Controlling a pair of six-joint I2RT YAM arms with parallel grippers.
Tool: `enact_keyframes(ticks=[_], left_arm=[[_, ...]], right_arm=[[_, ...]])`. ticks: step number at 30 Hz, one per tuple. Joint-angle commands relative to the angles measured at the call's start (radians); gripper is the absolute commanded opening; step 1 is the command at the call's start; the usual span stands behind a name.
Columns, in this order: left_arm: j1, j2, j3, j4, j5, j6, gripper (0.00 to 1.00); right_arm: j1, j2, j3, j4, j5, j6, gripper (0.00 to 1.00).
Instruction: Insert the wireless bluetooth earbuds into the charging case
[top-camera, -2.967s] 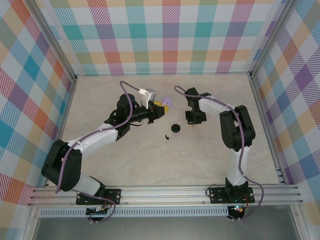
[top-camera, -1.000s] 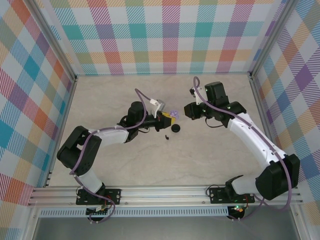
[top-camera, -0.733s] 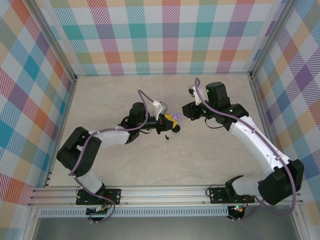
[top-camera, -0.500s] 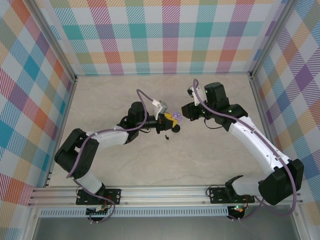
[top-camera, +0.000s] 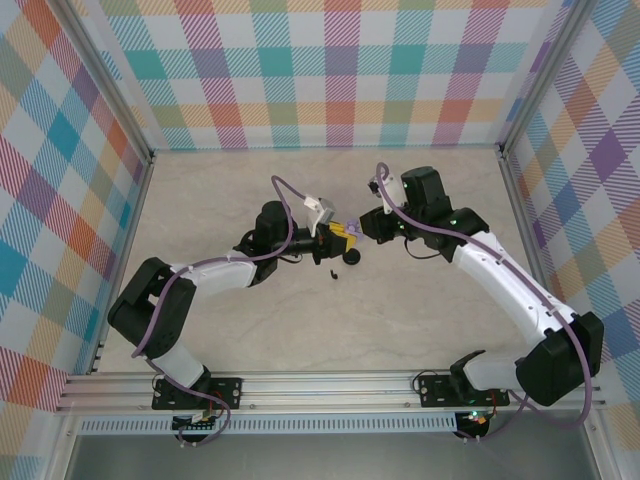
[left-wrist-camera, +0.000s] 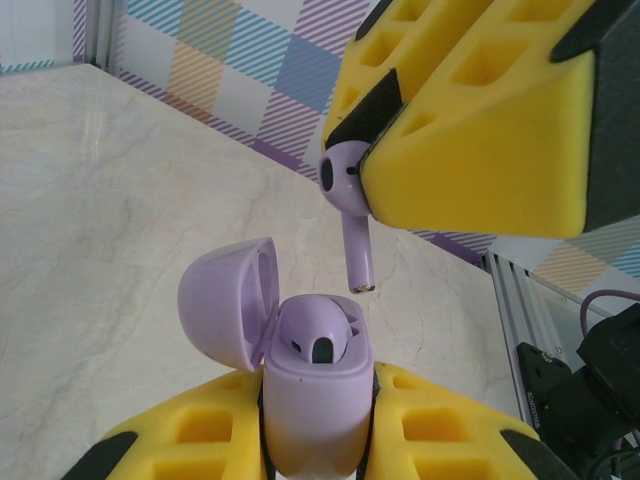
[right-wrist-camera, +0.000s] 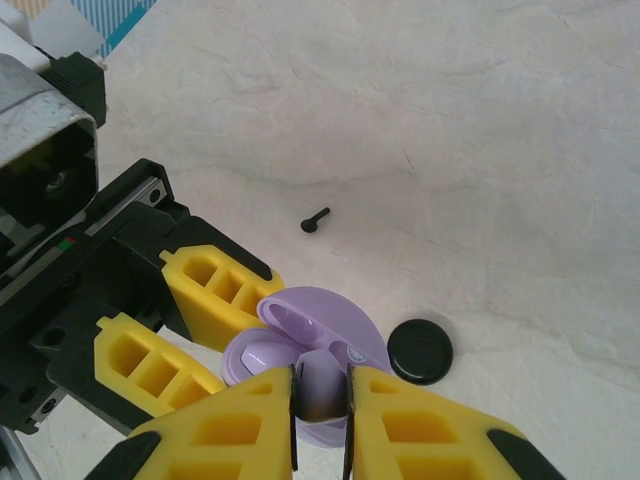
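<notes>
One glossy stemmed earbud (left-wrist-camera: 353, 235), rounded lilac case (left-wrist-camera: 312, 400), foam fingers (left-wrist-camera: 470, 150)

Your top camera looks down over the whole table (top-camera: 300, 320) from high behind its near edge. Both wrist cameras sit close, facing each other, sharing the open lilac case (left-wrist-camera: 315, 410).
</notes>
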Motion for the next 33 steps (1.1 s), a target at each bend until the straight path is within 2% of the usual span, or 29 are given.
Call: enact_keyframes(ticks=[1,33], left_arm=[[-0.012,-0.042,0.024,0.03,0.003,-0.009,0.0],[-0.012,-0.035,0.026,0.06,-0.013,-0.039,0.0]], right_arm=[[0.008,0.011,0.015,-0.011,0.014,-0.025,0.18],[0.03,0.049,0.038,-0.038,-0.036,-0.019,0.2]])
